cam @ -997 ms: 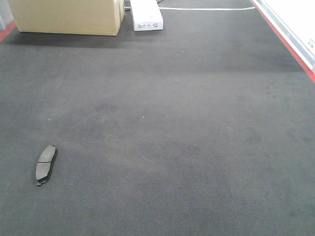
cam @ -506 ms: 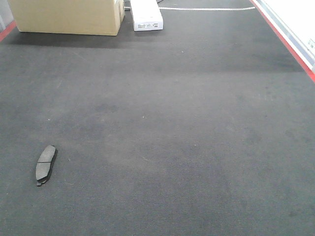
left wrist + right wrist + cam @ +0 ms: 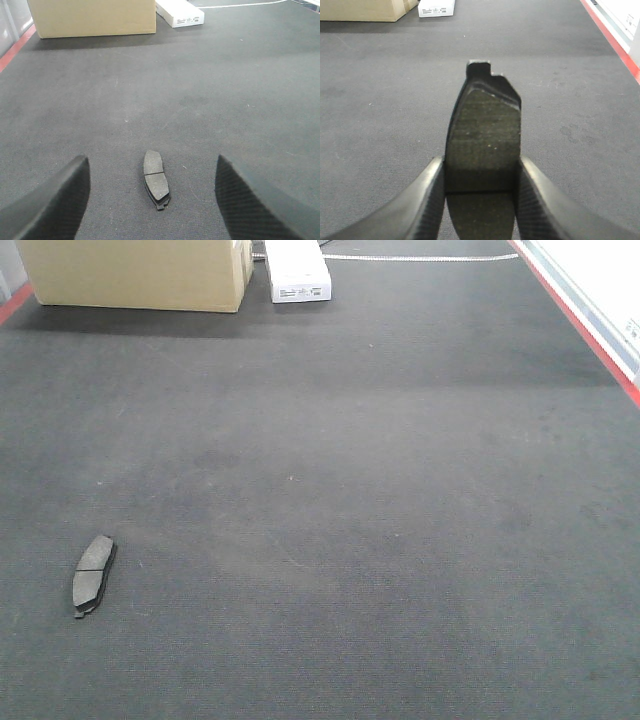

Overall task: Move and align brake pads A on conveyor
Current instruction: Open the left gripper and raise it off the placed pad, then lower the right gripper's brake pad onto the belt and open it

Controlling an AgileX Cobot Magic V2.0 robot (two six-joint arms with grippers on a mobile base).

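Observation:
One brake pad (image 3: 93, 575) lies flat on the dark conveyor belt (image 3: 380, 490) at the near left, friction face up. In the left wrist view the same pad (image 3: 155, 178) lies between the wide-open fingers of my left gripper (image 3: 152, 192), which hovers short of it without touching. My right gripper (image 3: 481, 197) is shut on a second brake pad (image 3: 484, 135), held by its long edges above the belt with its notched end pointing away. Neither gripper shows in the front view. Other pads are out of view.
A cardboard box (image 3: 135, 272) and a white carton (image 3: 296, 270) stand at the belt's far end. A red stripe (image 3: 585, 325) runs along the right edge, another (image 3: 17, 47) along the left.

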